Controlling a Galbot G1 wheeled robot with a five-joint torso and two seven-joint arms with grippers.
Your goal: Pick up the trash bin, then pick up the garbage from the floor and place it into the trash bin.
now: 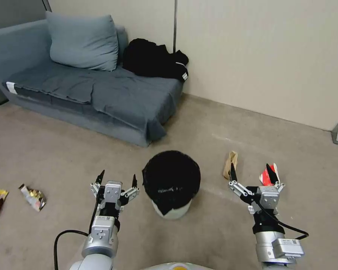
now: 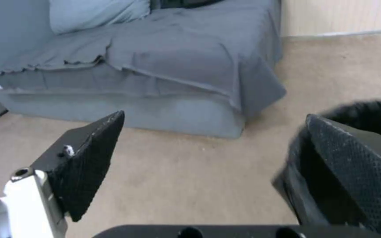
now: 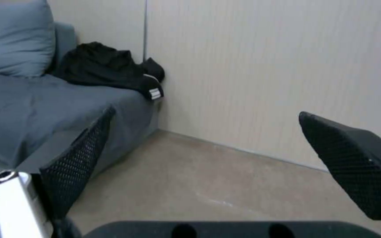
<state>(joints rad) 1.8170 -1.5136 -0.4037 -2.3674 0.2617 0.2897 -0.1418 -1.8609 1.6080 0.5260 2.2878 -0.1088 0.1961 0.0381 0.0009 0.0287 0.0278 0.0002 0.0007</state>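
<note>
The left gripper (image 1: 117, 179) hangs well above the carpet with its black-padded fingers (image 2: 91, 158) spread wide and nothing between them, just beside the trash bin (image 1: 171, 184), which stands upright on the floor between the two arms; in the left wrist view the bin's black bag (image 2: 367, 115) rises right behind one fingertip, though whether they touch I cannot tell. The right gripper (image 1: 252, 173) is likewise splayed open and empty, on the bin's other side. Just past its tips lie a brown paper piece (image 1: 230, 163) and a red crumpled packet (image 1: 267, 176) (partly hidden by one finger). Well off to the left, two gold wrappers (image 1: 33, 196) rest on the carpet. Farther back a grey sofa (image 1: 101, 93) carries a cushion (image 1: 82, 41) and a heap of black clothing (image 1: 154, 60) against the wall.
</note>
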